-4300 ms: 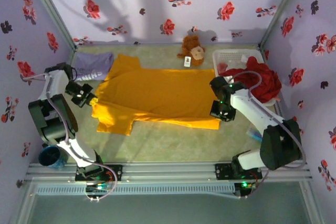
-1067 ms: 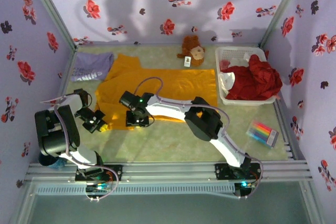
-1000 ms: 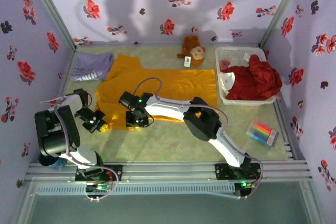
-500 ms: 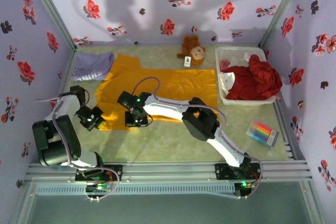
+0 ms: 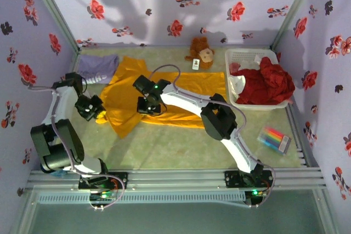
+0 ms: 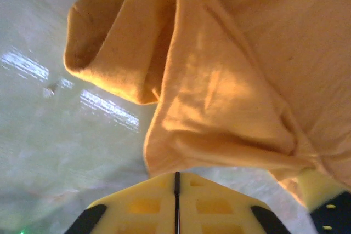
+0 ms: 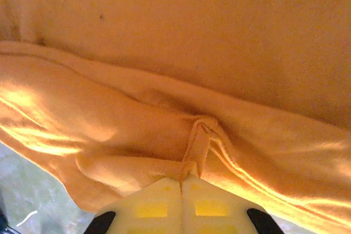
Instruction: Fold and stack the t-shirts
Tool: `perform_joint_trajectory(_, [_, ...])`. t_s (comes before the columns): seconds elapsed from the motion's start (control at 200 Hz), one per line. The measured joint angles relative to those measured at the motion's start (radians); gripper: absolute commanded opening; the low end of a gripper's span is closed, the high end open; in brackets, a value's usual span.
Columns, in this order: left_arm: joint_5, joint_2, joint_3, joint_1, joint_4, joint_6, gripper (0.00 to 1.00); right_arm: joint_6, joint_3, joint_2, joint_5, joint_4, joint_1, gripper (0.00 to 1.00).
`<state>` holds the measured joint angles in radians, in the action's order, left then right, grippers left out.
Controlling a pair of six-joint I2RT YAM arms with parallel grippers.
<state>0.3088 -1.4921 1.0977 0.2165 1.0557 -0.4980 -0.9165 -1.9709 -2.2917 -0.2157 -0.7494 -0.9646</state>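
Observation:
The orange-yellow t-shirt lies across the middle of the table, its near edge lifted and rumpled. My left gripper is at the shirt's left edge. In the left wrist view its fingers are closed, with the shirt's hem meeting the tips. My right gripper reaches far left over the shirt. It is shut on a pinched ridge of the orange cloth. One sleeve trails toward the near side. The pale lavender t-shirt lies folded at the back left.
A brown plush toy sits at the back centre. A white slatted basket at the right holds red cloth. A pack of coloured markers lies near the right front. Flowered walls close in three sides.
Both grippers have moved away from the near edge, pulling the orange shirt's near-left edge up and back. The right gripper's jaws closed on the cloth during the last second.

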Motion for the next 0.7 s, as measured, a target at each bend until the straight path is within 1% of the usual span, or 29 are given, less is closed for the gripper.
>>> perform_joint_trajectory(0.085, [0.004,-0.004,-0.076,-0.019,-0.002,0.006,0.24,0.0,-0.005,0.0,-0.012,-0.001,0.005,0.0])
perform_joint_trajectory(0.16, [0.01,-0.002,-0.145,-0.055,-0.006,0.003,0.33,0.0,-0.007,0.0,-0.025,0.0,-0.001,0.0])
perform_joint_trajectory(0.2, [0.016,0.001,-0.177,-0.077,-0.012,0.0,0.35,0.0,-0.007,-0.001,-0.029,-0.001,-0.006,0.0])
perform_joint_trajectory(0.31, [0.028,0.019,-0.241,-0.132,-0.034,-0.024,0.36,0.0,-0.007,-0.001,-0.037,-0.001,-0.019,0.0])
perform_joint_trajectory(0.375, [0.033,0.024,-0.263,-0.15,-0.051,-0.035,0.36,0.0,-0.007,-0.001,-0.043,-0.001,-0.025,0.0])
perform_joint_trajectory(0.7, [0.001,-0.002,-0.289,-0.16,-0.114,-0.047,0.34,0.0,-0.007,-0.001,-0.051,0.0,-0.031,0.0])
